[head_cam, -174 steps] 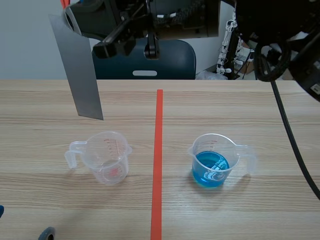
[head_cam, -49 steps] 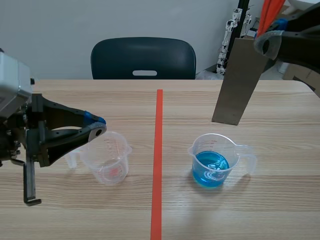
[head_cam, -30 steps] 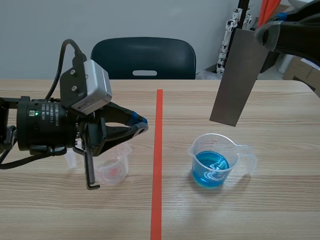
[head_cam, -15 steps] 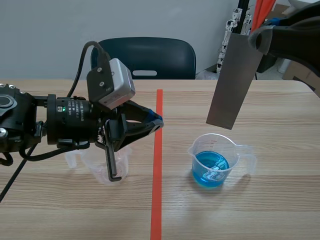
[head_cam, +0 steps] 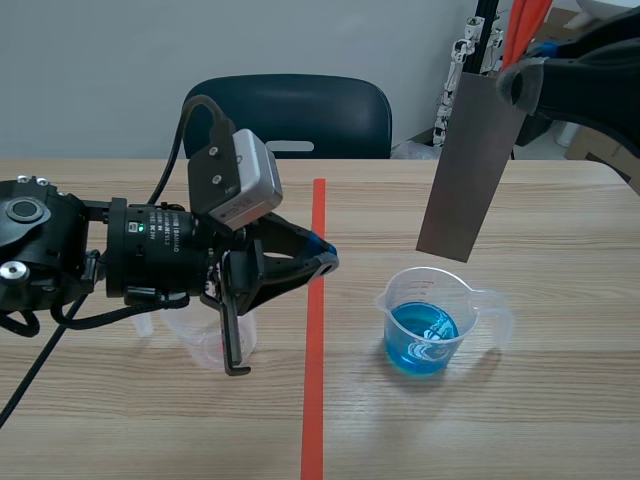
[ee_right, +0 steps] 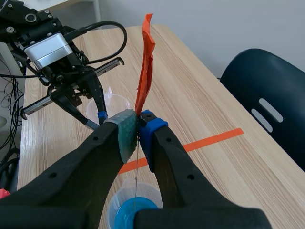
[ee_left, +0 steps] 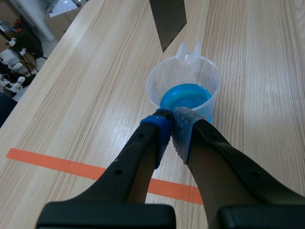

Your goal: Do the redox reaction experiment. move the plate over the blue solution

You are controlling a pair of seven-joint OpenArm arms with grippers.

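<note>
A grey metal plate (head_cam: 468,170) hangs upright with its lower edge just above the back rim of the clear beaker of blue solution (head_cam: 425,335). My right gripper (head_cam: 520,80) is shut on the plate's top, where an orange strip (ee_right: 145,67) sticks up. In the right wrist view the plate (ee_right: 136,167) shows edge-on below the right gripper (ee_right: 138,121), over the blue beaker (ee_right: 136,210). My left gripper (head_cam: 325,262) is shut on nothing, near the red line. In the left wrist view the left gripper (ee_left: 171,121) points at the blue beaker (ee_left: 185,98), with the plate's corner (ee_left: 167,19) above it.
An empty clear beaker (head_cam: 215,340) stands left of the red line, mostly hidden behind my left arm. A dark chair (head_cam: 288,115) stands beyond the table's far edge. Open wooden tabletop (head_cam: 470,430) lies in front of the blue beaker.
My left arm has swung right, bringing its shut gripper up to the red line. The plate has moved from the left side of the table to over the blue beaker.
</note>
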